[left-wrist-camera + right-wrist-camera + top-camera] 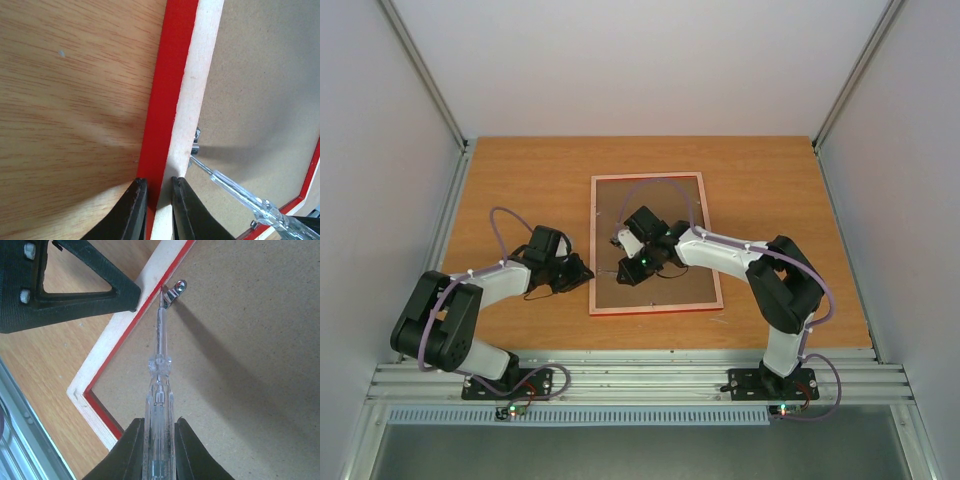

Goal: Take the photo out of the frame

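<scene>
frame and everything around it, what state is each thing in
frame: lying face down
backing board: seated in the frame
clip: at the board's edge
screwdriver: held, tip at the clip
left gripper: jaws shut on frame
right gripper: jaws shut on screwdriver

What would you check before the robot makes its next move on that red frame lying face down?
1. The left tool is clamped on the frame edge: ok.
2. The right tool grips the screwdriver: ok.
3. The screwdriver tip reaches the metal clip: ok, it sits right at the clip.
4. The clip is turned off the backing board: not ok, it appears to lie over the board.
5. The other clips are released: cannot tell.
6. The photo is free to lift out: cannot tell, the board hides it.
</scene>
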Available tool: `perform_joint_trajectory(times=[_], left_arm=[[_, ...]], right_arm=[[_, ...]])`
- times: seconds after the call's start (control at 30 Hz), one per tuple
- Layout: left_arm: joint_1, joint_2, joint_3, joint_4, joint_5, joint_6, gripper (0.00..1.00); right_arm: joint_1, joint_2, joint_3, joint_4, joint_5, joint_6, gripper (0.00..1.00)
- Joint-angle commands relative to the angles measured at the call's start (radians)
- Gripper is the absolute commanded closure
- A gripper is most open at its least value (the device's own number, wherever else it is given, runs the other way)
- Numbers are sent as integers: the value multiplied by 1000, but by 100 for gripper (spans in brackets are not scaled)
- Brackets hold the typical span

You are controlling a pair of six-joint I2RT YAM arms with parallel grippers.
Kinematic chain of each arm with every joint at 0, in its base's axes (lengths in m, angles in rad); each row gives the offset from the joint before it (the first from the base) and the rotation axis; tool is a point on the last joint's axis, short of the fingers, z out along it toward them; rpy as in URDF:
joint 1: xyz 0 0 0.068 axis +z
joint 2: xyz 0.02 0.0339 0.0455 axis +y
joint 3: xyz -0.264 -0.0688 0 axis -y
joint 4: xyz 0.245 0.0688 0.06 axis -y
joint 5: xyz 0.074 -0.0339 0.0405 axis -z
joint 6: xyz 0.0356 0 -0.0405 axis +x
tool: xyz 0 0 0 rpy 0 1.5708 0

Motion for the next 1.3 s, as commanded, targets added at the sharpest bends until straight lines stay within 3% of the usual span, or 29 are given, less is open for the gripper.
perform_joint_trajectory(times=[0.0, 0.23, 0.6, 0.97, 1.27], left_arm=[[-1, 2, 0, 1, -16, 13, 85], [0, -27, 21, -63, -58, 36, 79], [0, -21, 163, -189, -147, 86, 55], [-2, 177, 387, -272, -215, 143, 39], [-1, 362, 567, -352, -270, 201, 39]], right_arm=[[9, -26, -6, -68, 45, -20, 99], [9, -79, -40, -65, 91, -23, 99], [-2, -241, -183, 89, 117, -27, 99], [-69, -340, -378, 289, 258, 44, 99], [-93, -359, -418, 340, 276, 82, 99]])
